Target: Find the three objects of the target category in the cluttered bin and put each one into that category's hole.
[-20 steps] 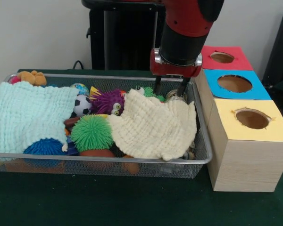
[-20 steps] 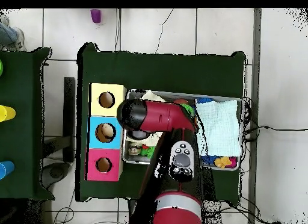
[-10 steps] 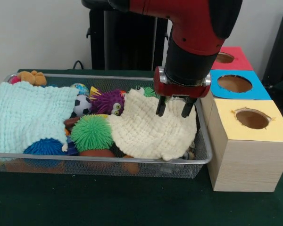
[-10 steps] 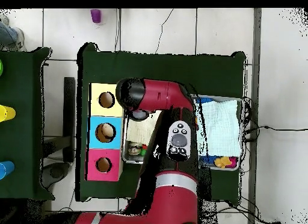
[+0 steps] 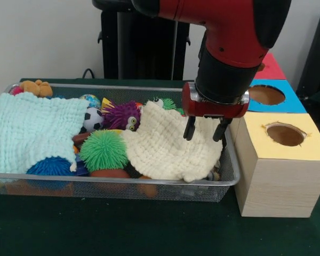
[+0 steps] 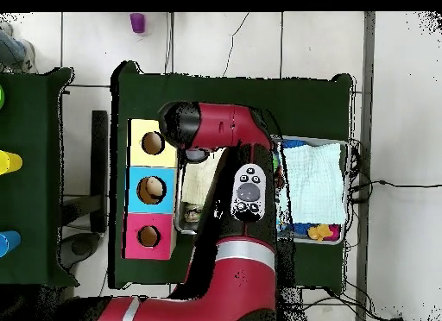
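**benchbot_92:** So why is the arm (image 5: 224,37) parked over that end of the wire bin (image 5: 226,178)? Big picture first: the bin takes up most of the table and it's stuffed. There's a pale blue cloth (image 5: 32,130) over one end and a cream cloth (image 5: 168,144) over the end next to the boxes, and between them you can see a green spiky ball (image 5: 103,150), a purple fuzzy toy (image 5: 121,114) and a little soccer ball (image 5: 93,119).

**kit_wrangler:** The cloths are the whole point, I reckon. They hide whatever's underneath, so the robot has to dig. Nothing tells me which category is the target, and I can't tell from here where the three target items sit. Could be under either cloth.

**benchbot_92:** And the three wooden boxes just beside the bin?

**kit_wrangler:** Drop spots. Yellow box (image 5: 301,152) nearest the camera, blue box (image 5: 288,104) behind it, and the red box (image 5: 272,66) mostly blocked by the arm. Each has a round hole on top, and they're lined up against the bin so the carry is short.

**benchbot_92:** Gripper (image 5: 205,129)?

**kit_wrangler:** Hangs just above the cream cloth near the bin's box-side wall. The two dark fingers (image 5: 190,129) are spread apart, pointing straight down, with nothing between them. It isn't holding the cloth or any toy.

**benchbot_92:** So the next move is probably grabbing that cloth?

**kit_wrangler:** That's my guess. Either that or it pokes for something beneath it. The soft fabric could bunch up and drag toys along.
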`<state>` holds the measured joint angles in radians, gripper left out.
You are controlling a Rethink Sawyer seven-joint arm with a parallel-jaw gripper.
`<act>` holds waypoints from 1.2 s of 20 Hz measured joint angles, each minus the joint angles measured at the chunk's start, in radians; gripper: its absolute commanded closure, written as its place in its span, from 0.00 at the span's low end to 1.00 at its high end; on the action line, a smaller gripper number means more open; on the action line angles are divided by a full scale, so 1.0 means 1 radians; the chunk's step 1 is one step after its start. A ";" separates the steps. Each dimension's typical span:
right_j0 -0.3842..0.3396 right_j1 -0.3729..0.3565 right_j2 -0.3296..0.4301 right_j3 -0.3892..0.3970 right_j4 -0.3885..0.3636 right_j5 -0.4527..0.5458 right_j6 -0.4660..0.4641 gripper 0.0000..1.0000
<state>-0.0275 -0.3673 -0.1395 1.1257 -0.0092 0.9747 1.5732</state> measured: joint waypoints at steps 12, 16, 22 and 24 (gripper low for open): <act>0.062 -0.068 -0.066 0.091 -0.031 -0.006 0.000 0.00; 0.071 -0.067 -0.077 0.098 -0.051 -0.044 0.000 0.00; 0.071 -0.040 -0.092 0.104 -0.068 -0.181 0.000 0.00; 0.069 -0.029 -0.093 0.106 -0.072 -0.224 0.000 0.00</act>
<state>0.0418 -0.3959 -0.2328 1.2317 -0.0811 0.7502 1.5732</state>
